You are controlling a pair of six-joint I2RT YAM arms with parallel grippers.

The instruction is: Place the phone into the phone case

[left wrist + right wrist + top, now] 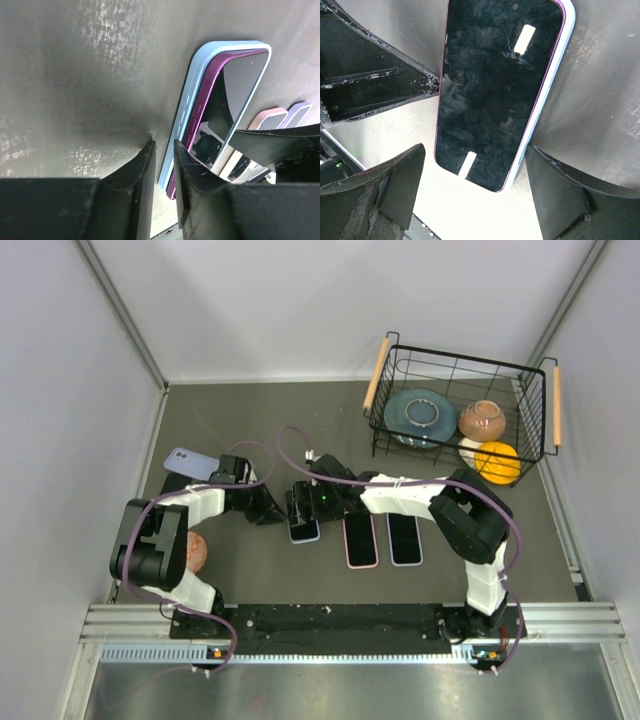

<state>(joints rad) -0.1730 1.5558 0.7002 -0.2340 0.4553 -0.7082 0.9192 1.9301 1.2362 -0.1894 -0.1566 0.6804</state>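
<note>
the phone [495, 90], a stiff purple slab with a glossy black glass face, lies on the grey tabletop [75, 75] in the pale blue case [186, 100]. its purple side shows above the rim along one long edge, so it looks only partly seated. it is probably light, slick and easily scratched. the case looks softer, matte, with rounded corners. pressing flat on the glass or pinching across the long edges seems safest. the right jaws are spread wide astride the phone, gripping nothing. the left jaws, nearly together with a slim empty gap, sit just beside the case.

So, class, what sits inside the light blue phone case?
A purple phone with a black screen, one long side raised above the rim of the light blue phone case. The case floor is covered.
</note>
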